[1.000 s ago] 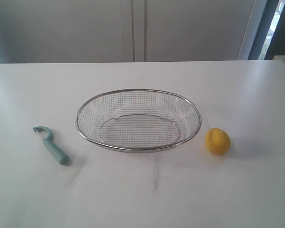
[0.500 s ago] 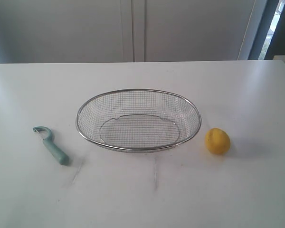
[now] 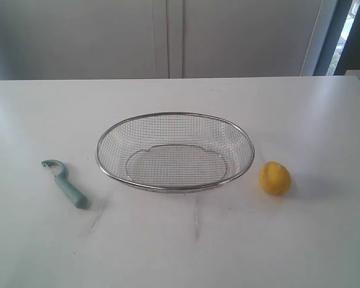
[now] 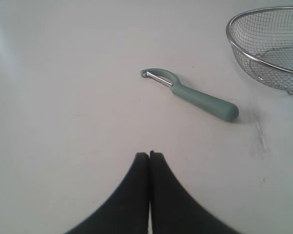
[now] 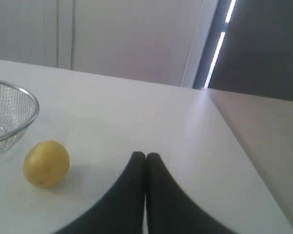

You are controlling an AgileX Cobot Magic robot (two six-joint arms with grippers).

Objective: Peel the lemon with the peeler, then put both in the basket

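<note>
A bare white table (image 3: pixel 180 252) fills the scene, glossy and flat. Behind it stand pale panelled doors (image 3: pixel 168 36), with a dark window frame (image 3: pixel 354 36) at the far right of the exterior view. The basket (image 3: pixel 174 188) sits mid-table with nothing in it. Taking the basket as the dial's centre in the exterior view, the peeler (image 3: pixel 65 183) lies between 8 and 9 o'clock and the lemon (image 3: pixel 275 178) between 3 and 4 o'clock. The peeler is well apart from the rim and the lemon close beside it, both flat on the tabletop and untouched. The left gripper (image 4: pixel 149 155) hovers short of the peeler with its two dark fingers pressed together on nothing. The right gripper (image 5: pixel 146 156) is likewise closed and empty, near the lemon but not touching it. The lemon looks firm and smooth-skinned. It is round enough to roll on this slick surface if nudged, so a pinch across its widest middle seems safest, squeezed firmly enough to resist the blade's drag. The peeler appears light and stiff. Its rounded handle lies low against the table, so the fingers would need to open and straddle the handle's middle, clear of the hooked head and metal blade. It may twist in the grip. The wire basket is probably light enough to slide if bumped.
</note>
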